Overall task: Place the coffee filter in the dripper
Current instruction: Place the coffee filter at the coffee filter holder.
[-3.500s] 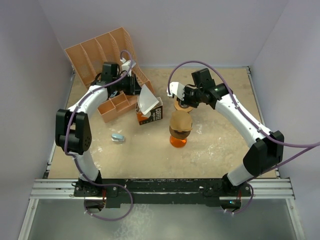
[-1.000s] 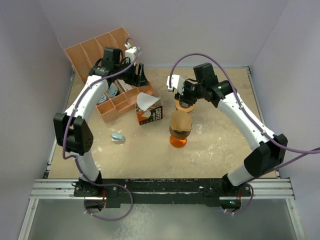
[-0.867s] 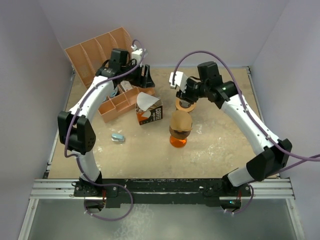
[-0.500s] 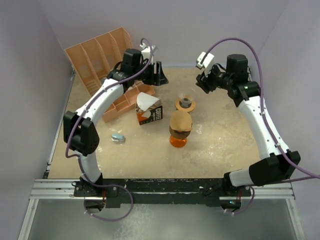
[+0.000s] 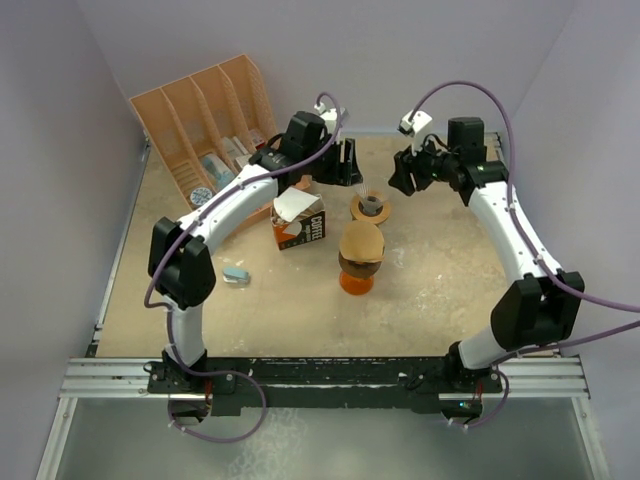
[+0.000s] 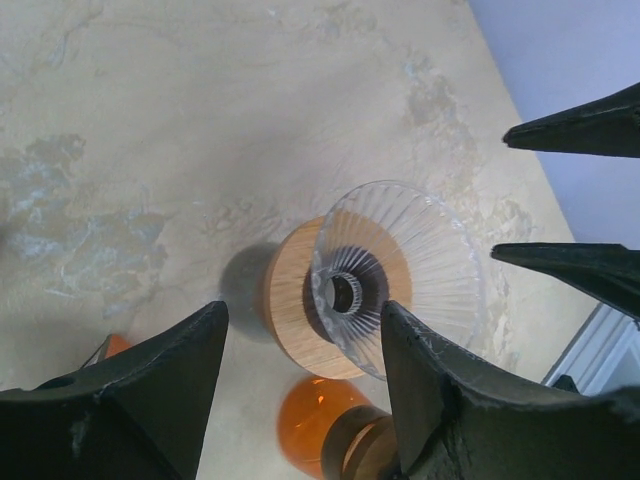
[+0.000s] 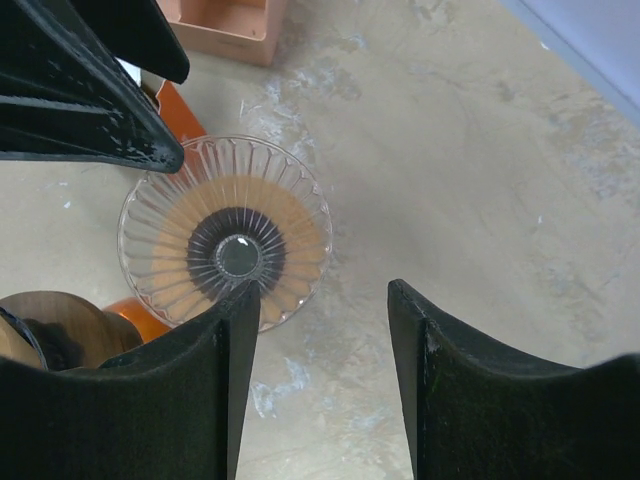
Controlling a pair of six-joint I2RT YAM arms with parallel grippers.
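showing the glass dripper (image 5: 371,206) standing on its wooden ring toward 12 o'clock of the table (image 5: 450,280), holding no paper. showing the left gripper (image 5: 352,172) at the dripper's 10 o'clock and the right gripper (image 5: 398,178) at its 2 o'clock, both hanging with fingers spread and carrying nothing. locating the white coffee filter (image 5: 292,203) on top of the filter box (image 5: 305,231), near the dripper's 8 o'clock, apart from both claws. judging the main hazard: two claws crowding one small glass cone, risking a fingertip clipping the rim and tipping it, or finger striking finger. expecting further trouble at the box: thin paper creasing under a pinch, or several sheets lifting together. noting an orange carafe (image 5: 357,279) with a brown top at the dripper's 6 o'clock, flanking the path from the box; noting also a tan divided organizer (image 5: 200,110) at 10 o'clock and a small blue-grey object (image 5: 236,273) at 8 o'clock, both well apart.
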